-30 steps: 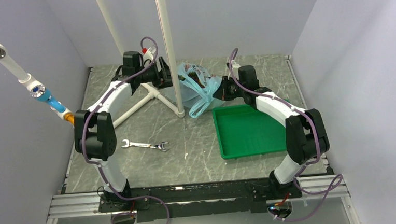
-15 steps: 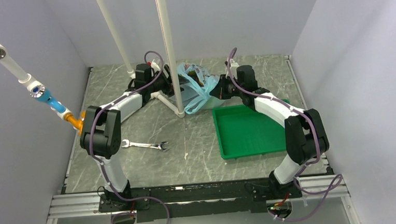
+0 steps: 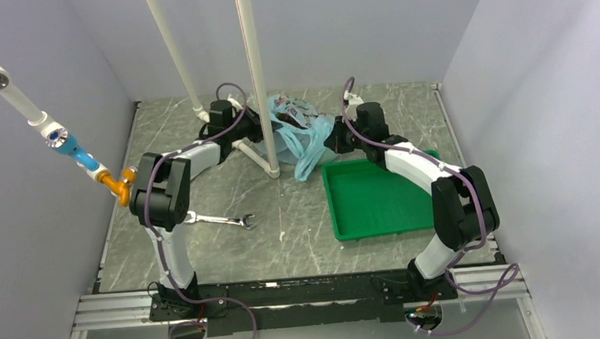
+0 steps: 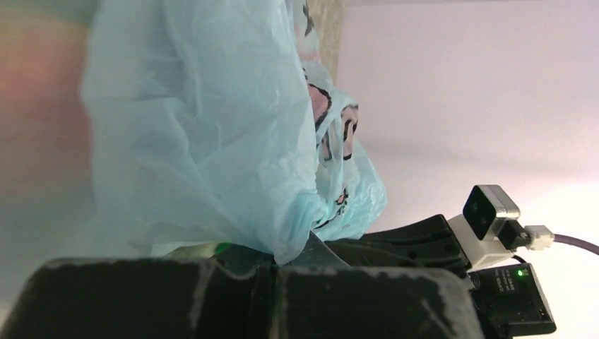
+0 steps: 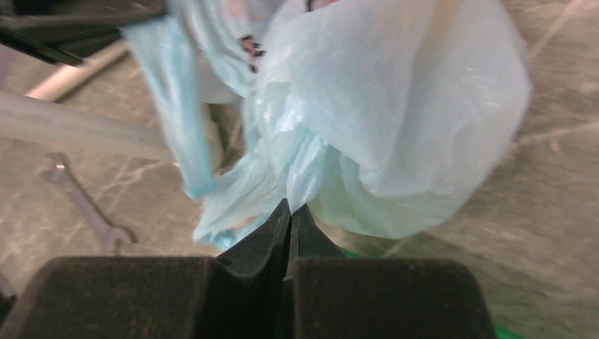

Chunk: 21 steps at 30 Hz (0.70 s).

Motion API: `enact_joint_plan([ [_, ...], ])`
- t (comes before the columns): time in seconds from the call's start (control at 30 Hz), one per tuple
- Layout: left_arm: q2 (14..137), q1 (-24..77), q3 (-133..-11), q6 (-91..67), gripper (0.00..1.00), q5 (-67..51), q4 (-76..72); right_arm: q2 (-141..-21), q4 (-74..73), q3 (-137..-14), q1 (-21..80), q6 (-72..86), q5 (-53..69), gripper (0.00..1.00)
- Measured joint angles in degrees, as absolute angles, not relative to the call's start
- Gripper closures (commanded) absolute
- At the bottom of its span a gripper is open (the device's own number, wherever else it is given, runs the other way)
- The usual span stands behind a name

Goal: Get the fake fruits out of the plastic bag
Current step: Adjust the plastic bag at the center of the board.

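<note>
Thin blue film: the plastic bag (image 3: 301, 134) lies far-centre on the table (image 3: 284, 218), soft, slippery and light, and I can't make out the fake fruits inside. My right gripper (image 5: 289, 212) pinches a bunched fold, and the left gripper (image 4: 273, 272) seems clamped on film too. Grab gathered plastic, never one layer.

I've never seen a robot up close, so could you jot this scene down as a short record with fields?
bag: light blue, crinkled, far middle of table
left gripper: shut on bag
right gripper: shut on bag
fruit: none seen outside bag
tray: green, just right of bag, nearer
wrench: on table, left of tray
</note>
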<state>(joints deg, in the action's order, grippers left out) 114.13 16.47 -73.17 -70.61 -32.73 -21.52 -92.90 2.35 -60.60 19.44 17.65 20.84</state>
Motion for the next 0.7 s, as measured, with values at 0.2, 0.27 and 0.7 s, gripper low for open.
enact_joint_plan([
  [0.2, 106.4, 9.3, -66.8, -65.0, 1.00, -34.4, -19.2, -92.2, -1.1, -59.0, 18.8, 11.9, 13.8, 1.00],
  [0.27, 104.6, 6.5, -65.5, -63.6, 1.00, -35.7, -19.0, -92.2, -1.8, -59.0, 18.5, 11.7, 12.0, 1.00],
  [0.7, 107.9, 5.7, -64.7, -61.8, 1.00, -43.3, -17.0, -94.1, -1.7, -62.8, 14.9, 23.9, 17.6, 1.00],
])
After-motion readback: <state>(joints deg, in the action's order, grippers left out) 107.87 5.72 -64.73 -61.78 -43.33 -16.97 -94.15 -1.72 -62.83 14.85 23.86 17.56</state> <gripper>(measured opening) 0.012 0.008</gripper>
